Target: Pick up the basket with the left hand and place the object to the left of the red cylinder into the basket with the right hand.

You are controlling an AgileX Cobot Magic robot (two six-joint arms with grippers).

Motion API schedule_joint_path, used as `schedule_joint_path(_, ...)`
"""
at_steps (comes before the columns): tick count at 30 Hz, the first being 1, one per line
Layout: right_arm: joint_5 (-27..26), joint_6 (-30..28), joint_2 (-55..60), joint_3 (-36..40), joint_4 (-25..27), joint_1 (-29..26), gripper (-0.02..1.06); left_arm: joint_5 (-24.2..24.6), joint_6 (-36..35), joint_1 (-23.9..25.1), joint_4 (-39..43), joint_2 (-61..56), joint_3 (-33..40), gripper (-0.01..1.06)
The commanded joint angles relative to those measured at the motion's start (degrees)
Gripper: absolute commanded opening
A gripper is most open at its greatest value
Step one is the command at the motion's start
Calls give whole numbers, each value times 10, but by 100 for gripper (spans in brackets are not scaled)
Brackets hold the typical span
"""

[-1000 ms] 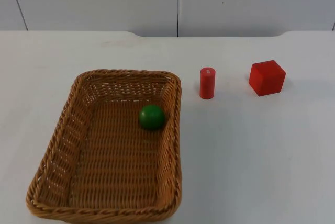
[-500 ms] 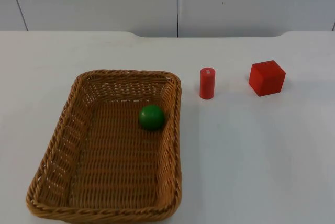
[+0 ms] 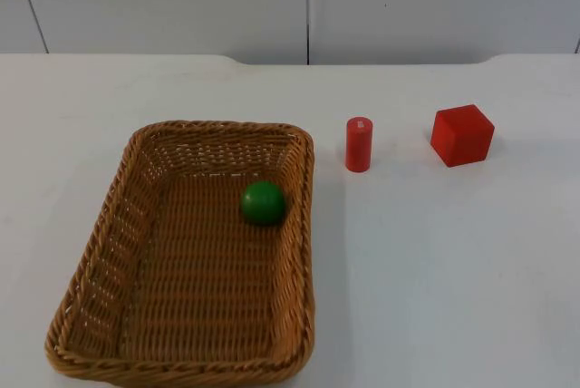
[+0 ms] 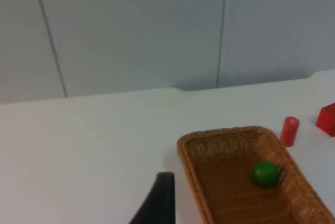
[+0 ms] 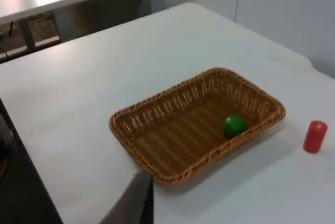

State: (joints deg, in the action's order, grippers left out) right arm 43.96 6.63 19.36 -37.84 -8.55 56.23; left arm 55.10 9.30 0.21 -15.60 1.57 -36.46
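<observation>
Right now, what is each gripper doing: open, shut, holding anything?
Left gripper: away from the basket, holding nothing; state cannot be told.
Right gripper: likewise, cannot be told.

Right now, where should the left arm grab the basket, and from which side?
Take the wicker basket by its left long rim, coming down from above on the left arm's side. The rim is a thin raised edge the jaws can straddle. The green ball sits near the far right wall, so that rim is unobstructed.

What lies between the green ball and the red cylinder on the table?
In the top view, the basket's right wall stands between the green ball and the red cylinder; beyond it there is bare white table.
</observation>
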Motion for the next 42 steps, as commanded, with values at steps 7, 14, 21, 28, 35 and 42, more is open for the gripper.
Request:
schedule_joint_path(7, 31, 13, -53, 20, -2, -1, 105, 61, -42, -1, 47, -16, 35, 89)
schedule_joint_path(14, 81, 13, -112, 20, -3, -1, 105, 63, -38, -1, 61, -16, 82, 89)
schedule_joint_path(21, 123, -1, -167, 32, -2, -1, 105, 64, -62, -1, 109, -16, 82, 89)
schedule_joint_path(28, 122, -3, -194, 70, 1, -1, 105, 65, -67, -1, 125, -16, 82, 89)
schedule_joint_path(35, 120, -2, -194, 70, 1, -1, 105, 65, -76, -1, 134, -16, 82, 89)
schedule_joint_path(42, 122, -19, -194, 70, -3, -1, 105, 65, -83, -1, 138, -16, 82, 89)
